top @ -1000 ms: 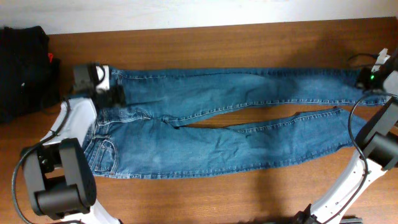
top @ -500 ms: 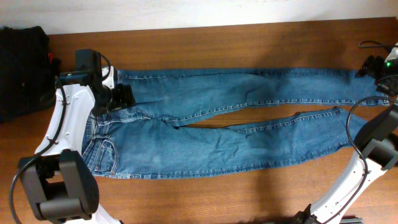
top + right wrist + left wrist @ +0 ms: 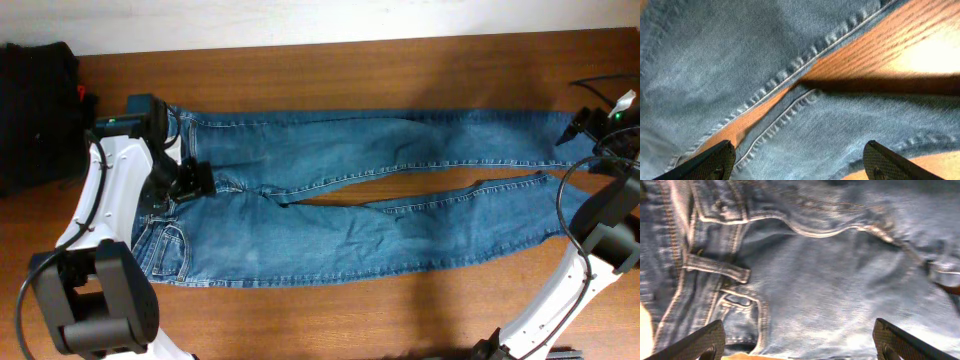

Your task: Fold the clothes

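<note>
The blue denim jeans (image 3: 340, 205) lie flat across the wooden table (image 3: 330, 65), waistband at the left, both legs running to the right with a narrow gap between them. My left gripper (image 3: 192, 178) is open above the waistband and hip area; the left wrist view shows the waistband seam, a belt loop and denim (image 3: 830, 285) between wide-apart fingertips (image 3: 700, 341). My right gripper (image 3: 585, 125) is open above the leg ends at the far right; the right wrist view shows both legs' seams (image 3: 790, 67), a strip of table between them and spread fingertips (image 3: 890, 162).
A black garment pile (image 3: 35, 105) with a small red tag (image 3: 81, 93) lies at the table's left end. The white wall edge runs along the back. The arm bases stand at the front left (image 3: 95, 295) and front right (image 3: 610, 245).
My left gripper has moved from the waistband's top corner toward the front and right over the hip. My right gripper has lifted off the leg end and shifted slightly. The jeans have not moved.
</note>
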Available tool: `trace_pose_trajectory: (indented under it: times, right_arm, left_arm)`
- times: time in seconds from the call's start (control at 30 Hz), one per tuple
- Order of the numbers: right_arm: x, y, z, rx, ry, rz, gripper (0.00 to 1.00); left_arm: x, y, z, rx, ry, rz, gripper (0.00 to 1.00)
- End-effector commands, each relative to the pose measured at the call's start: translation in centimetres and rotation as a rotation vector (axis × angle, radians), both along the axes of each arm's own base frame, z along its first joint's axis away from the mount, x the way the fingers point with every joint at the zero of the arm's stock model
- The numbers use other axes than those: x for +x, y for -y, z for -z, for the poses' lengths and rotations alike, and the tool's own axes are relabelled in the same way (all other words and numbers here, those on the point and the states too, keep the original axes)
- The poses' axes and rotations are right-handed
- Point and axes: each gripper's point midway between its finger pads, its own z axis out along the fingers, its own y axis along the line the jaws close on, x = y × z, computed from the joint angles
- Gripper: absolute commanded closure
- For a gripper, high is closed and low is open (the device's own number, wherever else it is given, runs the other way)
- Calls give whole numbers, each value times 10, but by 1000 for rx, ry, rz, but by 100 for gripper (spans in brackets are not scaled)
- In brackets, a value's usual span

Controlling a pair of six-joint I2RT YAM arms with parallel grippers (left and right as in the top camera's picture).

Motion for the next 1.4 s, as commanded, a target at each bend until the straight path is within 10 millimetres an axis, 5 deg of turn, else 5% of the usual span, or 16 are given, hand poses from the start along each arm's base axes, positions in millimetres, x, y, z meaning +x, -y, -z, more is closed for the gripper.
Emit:
trace_pose_trajectory:
  times: [0.0, 0.37, 0.77, 0.93, 1.2, 1.37]
  right_arm:
    - [1, -10, -11, 18, 7, -1, 13]
    - [3, -41, -12, 44, -38, -74, 8]
    - [-6, -46, -6, 54, -79, -129, 6]
    - [-25, -21, -9, -20, -151, -12, 6]
    - [-57, 24, -49, 51, -9, 234, 3]
    - [-94, 59, -54, 85, 18, 364, 7]
  left_arm:
    - [-19, -12, 11, 66, -57, -17, 4]
    - [-60, -21, 80, 132, -122, -35, 1]
    - [-85, -57, 94, 294, -163, -155, 1]
    - [-74, -57, 88, 271, -130, -171, 1]
    - [-46, -52, 80, 225, -36, -185, 1]
    - [-31, -49, 81, 200, 26, -192, 1]
